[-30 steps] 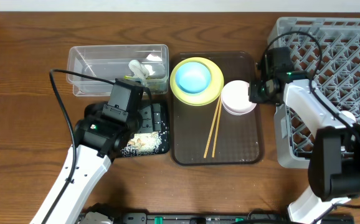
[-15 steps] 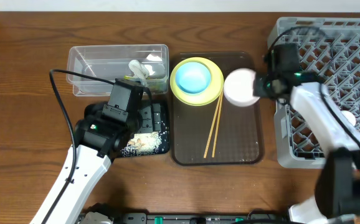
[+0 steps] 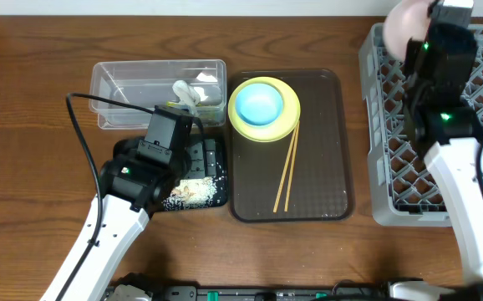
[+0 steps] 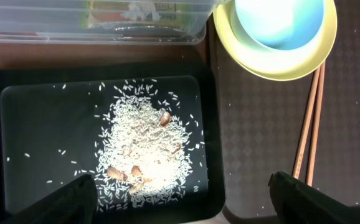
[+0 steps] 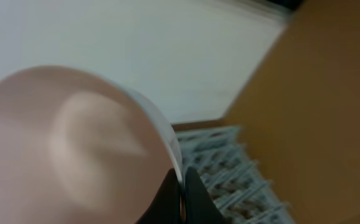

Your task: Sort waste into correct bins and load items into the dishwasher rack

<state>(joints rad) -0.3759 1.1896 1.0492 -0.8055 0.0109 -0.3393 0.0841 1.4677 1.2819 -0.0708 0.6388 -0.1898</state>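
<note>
My right gripper (image 5: 181,190) is shut on the rim of the white-pink shallow bowl (image 5: 74,143) and holds it tilted in the air. In the overhead view the bowl (image 3: 402,29) is above the far left corner of the grey rack (image 3: 475,125). My left gripper (image 4: 189,205) is open and empty over the black tray (image 3: 124,155), which holds rice scraps (image 4: 146,149). The clear tub (image 3: 133,84) holds crumpled paper (image 3: 185,92) and the wrapper (image 3: 212,104). The blue bowl (image 3: 260,102) sits in the yellow plate (image 3: 235,117). The chopsticks (image 3: 287,171) lie beside them. The cup is hidden.
The plate and chopsticks rest on the brown serving tray (image 3: 321,176), between the bins and the rack. My right arm (image 3: 467,192) lies over the rack's left part. A black cable (image 3: 78,125) loops beside the left arm.
My right gripper has lifted the white-pink bowl off the brown tray and carried it up and right, over the rack's far left corner. The left arm has not moved.
</note>
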